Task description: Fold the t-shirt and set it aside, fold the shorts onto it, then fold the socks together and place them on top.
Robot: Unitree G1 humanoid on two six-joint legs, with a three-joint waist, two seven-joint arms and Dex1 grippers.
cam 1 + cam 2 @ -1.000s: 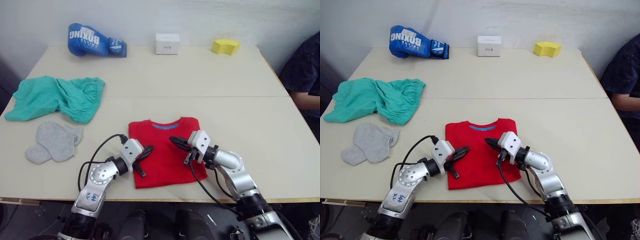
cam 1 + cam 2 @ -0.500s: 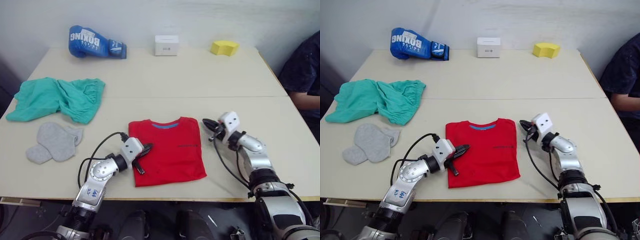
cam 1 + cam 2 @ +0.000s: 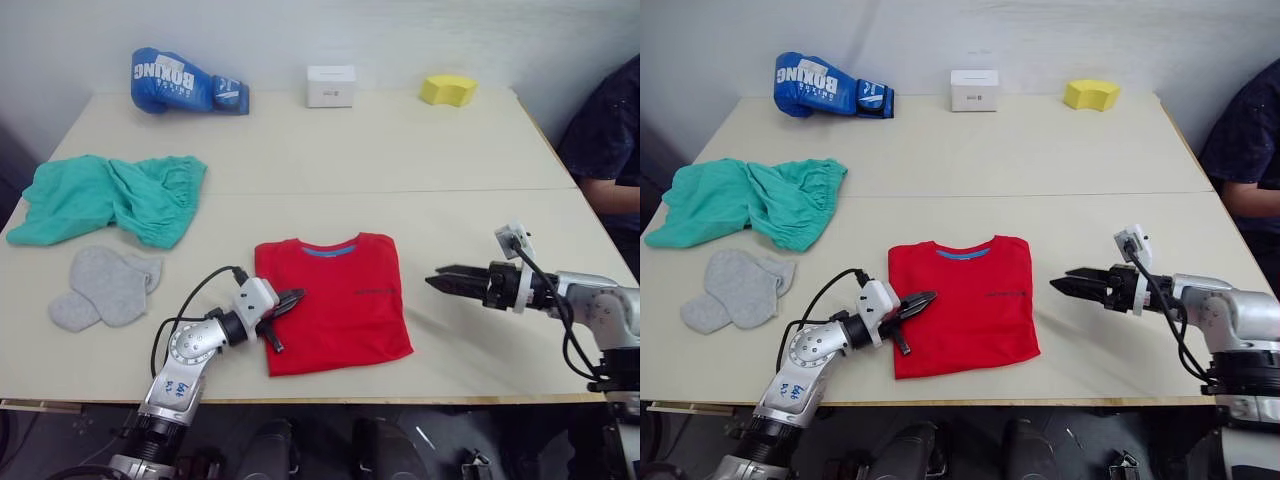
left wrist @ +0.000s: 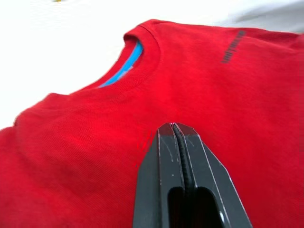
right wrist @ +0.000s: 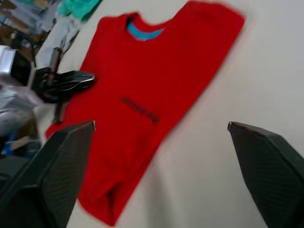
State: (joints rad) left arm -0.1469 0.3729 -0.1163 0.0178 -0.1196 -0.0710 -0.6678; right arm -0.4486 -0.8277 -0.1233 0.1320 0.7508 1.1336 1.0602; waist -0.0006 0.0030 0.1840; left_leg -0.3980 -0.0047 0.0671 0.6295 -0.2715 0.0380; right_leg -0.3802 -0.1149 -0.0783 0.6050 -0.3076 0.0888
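On the table's (image 3: pixel 480 150) near edge, from the head camera, our right gripper (image 3: pixel 436 281) has swung off the t-shirt (image 3: pixel 335 300) to bare tabletop; one shorts (image 3: pixel 110 195), two socks (image 3: pixel 103 283) lie left. Left wrist view: left gripper (image 4: pixel 177 130) pressed closed over red cloth. Right wrist view: our fingers (image 5: pixel 59 159) spread wide.

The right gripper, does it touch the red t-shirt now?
Apart. The left eye view shows bare table between the right gripper and the t-shirt.

matt red cloth t-shirt (image 3: pixel 333 300), smooth table (image 3: pixel 400 160)
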